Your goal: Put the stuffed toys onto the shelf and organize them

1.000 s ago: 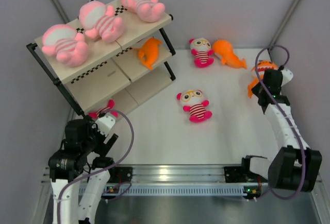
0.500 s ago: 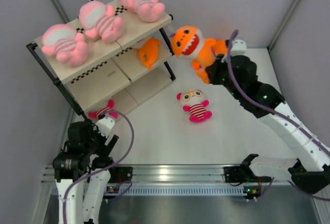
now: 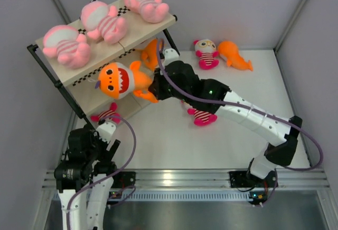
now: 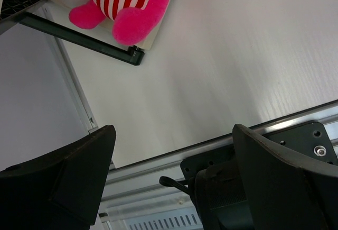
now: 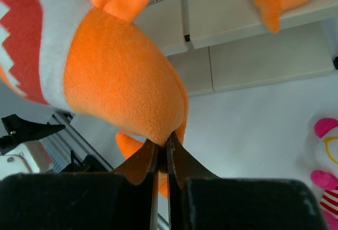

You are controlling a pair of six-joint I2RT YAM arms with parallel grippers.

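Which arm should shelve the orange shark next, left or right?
Right. The right gripper is shut on the orange shark plush and holds it at the front of the shelf. The left gripper is open and empty, low near its own base.

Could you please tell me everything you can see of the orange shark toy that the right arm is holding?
The orange shark toy is soft plush, with an orange body and fins, a white face patch, a red open mouth with white zigzag teeth, and two black eyes. The right gripper is shut on a fold at its rear end and holds it in the air, face turned away from the arm. It hangs beside the shelf, before the lower tiers. Whether it touches a board cannot be told.
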